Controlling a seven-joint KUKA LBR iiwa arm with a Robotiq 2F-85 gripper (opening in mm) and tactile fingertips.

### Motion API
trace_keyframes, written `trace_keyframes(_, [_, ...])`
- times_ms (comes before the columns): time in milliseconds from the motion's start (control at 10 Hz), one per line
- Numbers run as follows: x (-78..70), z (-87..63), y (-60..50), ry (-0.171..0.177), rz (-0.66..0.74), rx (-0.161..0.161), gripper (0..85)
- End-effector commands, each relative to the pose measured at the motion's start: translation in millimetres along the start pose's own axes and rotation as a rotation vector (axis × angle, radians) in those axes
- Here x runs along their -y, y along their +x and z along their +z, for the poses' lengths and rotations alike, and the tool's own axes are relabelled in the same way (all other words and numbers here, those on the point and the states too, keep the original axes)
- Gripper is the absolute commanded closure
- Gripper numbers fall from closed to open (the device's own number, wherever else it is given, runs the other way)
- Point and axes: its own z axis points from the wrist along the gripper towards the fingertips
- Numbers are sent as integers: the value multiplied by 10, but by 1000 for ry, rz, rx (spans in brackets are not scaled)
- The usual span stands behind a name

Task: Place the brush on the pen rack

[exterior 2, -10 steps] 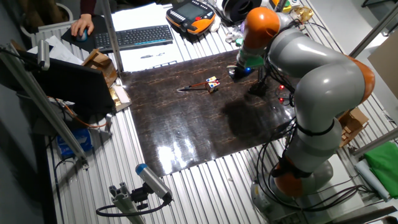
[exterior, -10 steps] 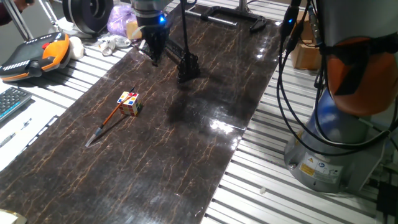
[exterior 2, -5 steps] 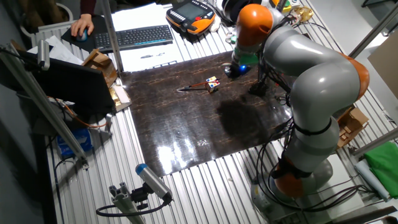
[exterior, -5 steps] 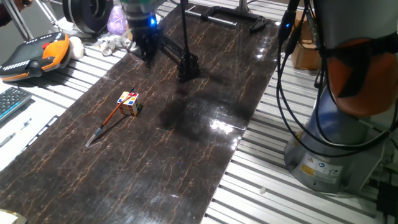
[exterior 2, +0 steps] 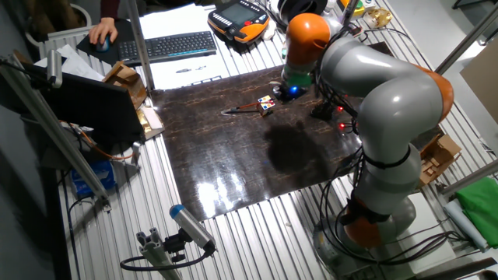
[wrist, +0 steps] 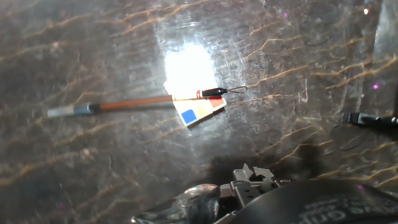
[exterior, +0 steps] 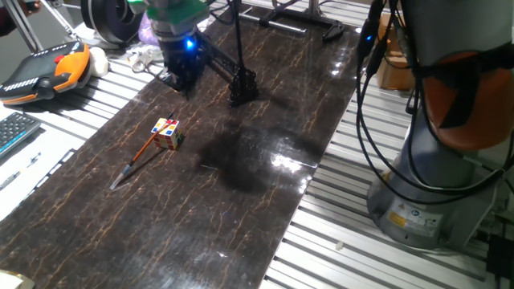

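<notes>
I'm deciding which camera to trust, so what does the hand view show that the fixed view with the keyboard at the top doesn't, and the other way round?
Only the hand view shows the thin loop at the brush's end. Only the fixed view shows the whole arm, the keyboard, the pen rack and a person's hand. Both show the brush lying against the puzzle cube on the dark mat.

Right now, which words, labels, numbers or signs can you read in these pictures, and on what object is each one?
None can be read.
Yellow warning stickers and a white label on the grey robot base: too small.
Black computer keyboard: key letters too small.
Orange and black handheld control pendant: no legible marking.
Small multicoloured puzzle cube: colour squares only.
</notes>
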Motion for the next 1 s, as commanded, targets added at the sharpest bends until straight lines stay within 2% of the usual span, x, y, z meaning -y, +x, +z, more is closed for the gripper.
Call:
trace_keyframes(0, [-25,28,-12,-2,55,-3,843])
trace_keyframes(200, [-73,87,-6,9,147,3,843])
trace_keyframes(600, [-142,133,35,-2,301,-7,843])
trace_keyframes(900, [-187,183,23,-2,378,-9,843])
